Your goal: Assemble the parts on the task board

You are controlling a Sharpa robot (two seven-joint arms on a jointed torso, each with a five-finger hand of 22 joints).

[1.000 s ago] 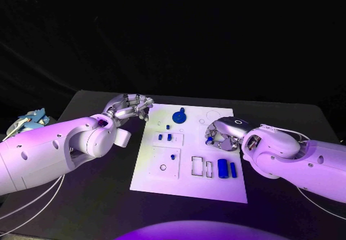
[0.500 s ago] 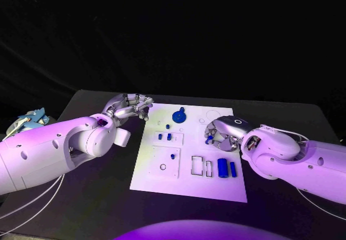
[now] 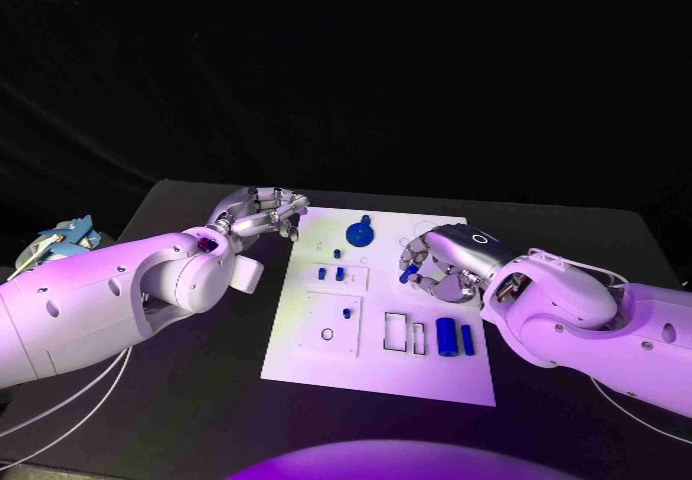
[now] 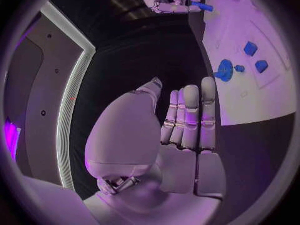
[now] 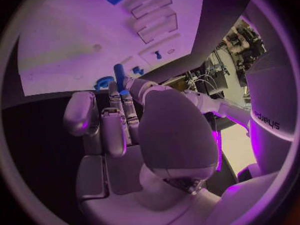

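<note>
White task board (image 3: 378, 372) mid-table; blue gear (image 3: 358, 234) near its far edge, two small blue blocks (image 3: 330, 273) below it, two longer blue pieces (image 3: 454, 337) near right arm. Right hand (image 3: 441, 268) hovers above board, pinching a blue peg (image 5: 118, 71). Left hand (image 4: 178, 135) just off board's left edge, fingers partly curled, together, holding nothing. Slot contents hard to read.

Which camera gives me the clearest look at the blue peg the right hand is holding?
The right wrist view: the blue peg stands out from the right hand against the task board. The head view shows it small at the hand's fingers. The left wrist view shows it far off.
</note>
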